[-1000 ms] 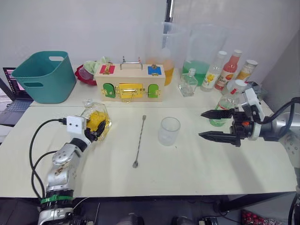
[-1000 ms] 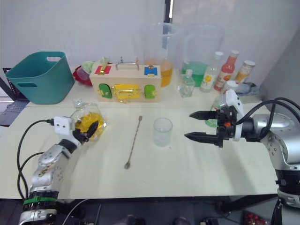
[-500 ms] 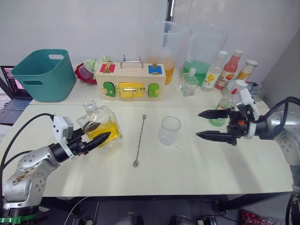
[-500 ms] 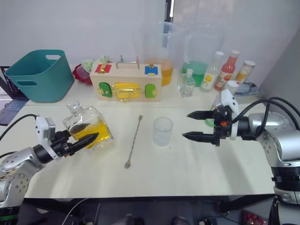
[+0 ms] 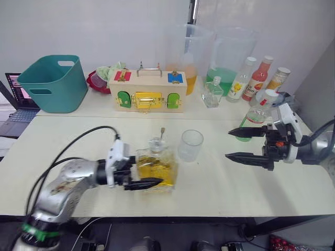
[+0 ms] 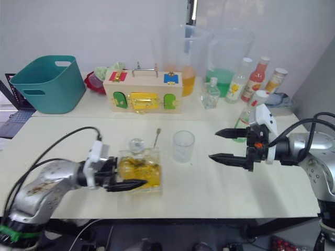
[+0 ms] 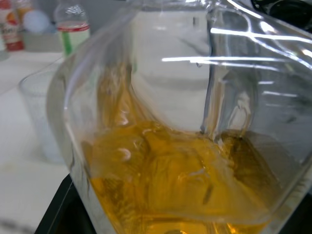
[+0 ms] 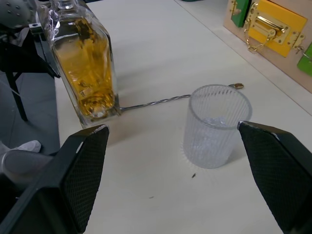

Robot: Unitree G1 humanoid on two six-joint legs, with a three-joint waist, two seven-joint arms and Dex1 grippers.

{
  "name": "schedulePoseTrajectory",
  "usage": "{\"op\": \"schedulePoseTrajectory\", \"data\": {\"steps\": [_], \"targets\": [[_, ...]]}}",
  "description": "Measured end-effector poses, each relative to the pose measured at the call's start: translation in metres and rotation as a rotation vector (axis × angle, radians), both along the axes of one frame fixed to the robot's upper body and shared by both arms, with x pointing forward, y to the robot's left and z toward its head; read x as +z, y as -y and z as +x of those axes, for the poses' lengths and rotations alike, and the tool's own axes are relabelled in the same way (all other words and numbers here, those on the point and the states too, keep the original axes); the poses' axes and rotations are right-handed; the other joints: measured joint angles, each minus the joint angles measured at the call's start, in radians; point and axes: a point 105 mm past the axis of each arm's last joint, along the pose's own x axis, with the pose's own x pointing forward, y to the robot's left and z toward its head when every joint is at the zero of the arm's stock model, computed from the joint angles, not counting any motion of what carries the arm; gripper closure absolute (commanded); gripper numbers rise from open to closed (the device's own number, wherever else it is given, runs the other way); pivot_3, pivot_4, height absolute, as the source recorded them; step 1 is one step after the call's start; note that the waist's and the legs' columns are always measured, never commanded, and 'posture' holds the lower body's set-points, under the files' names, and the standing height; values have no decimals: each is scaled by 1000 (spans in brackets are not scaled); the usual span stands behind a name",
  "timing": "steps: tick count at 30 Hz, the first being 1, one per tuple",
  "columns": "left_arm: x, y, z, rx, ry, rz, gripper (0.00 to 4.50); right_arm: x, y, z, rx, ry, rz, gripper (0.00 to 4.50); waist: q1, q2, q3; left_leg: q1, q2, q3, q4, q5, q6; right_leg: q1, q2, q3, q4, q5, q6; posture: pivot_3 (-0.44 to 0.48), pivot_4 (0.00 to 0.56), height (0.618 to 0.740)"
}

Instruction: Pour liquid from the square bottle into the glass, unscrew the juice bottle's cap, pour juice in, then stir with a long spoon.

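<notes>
My left end effector [image 5: 137, 177] was clamped on the square clear glass bottle of amber liquid [image 5: 155, 168], upright beside the short clear ribbed tumbler [image 5: 189, 145]. Right end effector [image 5: 243, 145] wide open. Step: first pour; next needs lift and tilt over rim.

You won't find any wording you can actually read here. The three bottles at the back right, the one with a yellow-fruit label [image 5: 238, 87], the red-pink bottle [image 5: 256, 82] and the orange one [image 5: 276, 79], carry print, but it is too small to make out. The juice bottle [image 5: 256, 116] label is likewise illegible.
</notes>
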Motion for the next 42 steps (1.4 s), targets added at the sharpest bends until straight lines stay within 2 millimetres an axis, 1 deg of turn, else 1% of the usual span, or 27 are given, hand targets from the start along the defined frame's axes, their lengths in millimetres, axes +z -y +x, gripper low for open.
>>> {"op": "schedulePoseTrajectory", "data": {"steps": [3,5,7,11,13,19,23,25,26,27,32,35,39,42], "targets": [[-10,18,12,-49,18,32,1714,-1,6,-6,-44,-3,-1,0,4,0,0,0,0,0,1,0,1,0,0,0,1,0,0,0,150,740],[-17,22,18,-54,11,48,1714,-1,8,-8,-57,0,6,0,4,0,0,0,0,0,1,1,2,-1,1,0,1,0,0,0,150,740],[-24,27,25,-66,3,54,1714,-1,11,-11,-81,-1,10,0,3,0,0,0,1,0,1,4,8,-1,1,0,2,0,0,0,150,740],[-25,39,34,-89,24,29,1714,-3,17,-17,-122,-1,5,0,11,0,0,-1,2,-1,5,3,11,-1,0,0,2,0,0,0,150,740],[-28,42,37,-96,33,30,1714,-2,18,-19,-133,1,12,0,13,0,0,-1,2,-1,6,2,12,0,0,0,2,0,0,0,150,740],[-47,45,43,-83,-3,58,1714,-3,18,-21,-151,0,7,0,13,0,0,-1,2,-1,7,1,14,-1,-1,1,3,0,0,0,150,740],[-48,44,42,-87,17,67,1714,-2,18,-20,-162,5,2,0,13,0,0,-1,2,-1,8,1,14,0,-1,1,3,0,0,0,150,740],[-49,43,42,-85,16,65,668,-1,18,-20,-160,9,2,0,12,0,0,-1,3,-1,8,1,14,0,-1,1,3,0,0,0,150,740],[-49,42,42,-83,10,67,448,0,18,-19,-159,12,2,0,12,0,0,-1,3,-1,8,1,14,0,-1,1,3,0,0,0,150,740],[-49,42,42,-80,7,67,59,0,17,-19,-158,13,2,0,13,0,0,-1,3,-1,8,1,14,0,-1,1,4,0,0,0,150,740],[-42,43,41,-73,12,70,24,4,13,-18,-128,24,-11,0,12,0,0,-1,3,-2,9,1,14,0,-1,1,4,0,0,0,150,740],[-34,46,36,-81,5,59,24,9,8,-17,-106,38,-4,0,12,0,0,-1,3,-2,9,1,14,0,-1,1,4,0,0,0,150,740],[-25,48,33,-85,4,70,24,7,6,-17,-96,25,1,0,13,0,0,-1,2,-2,9,1,14,0,-1,1,4,0,0,0,150,740],[-18,50,34,-71,15,79,24,5,5,-16,-89,15,0,0,12,0,0,-1,3,-2,9,1,14,0,-1,1,4,0,0,0,150,740]]}}
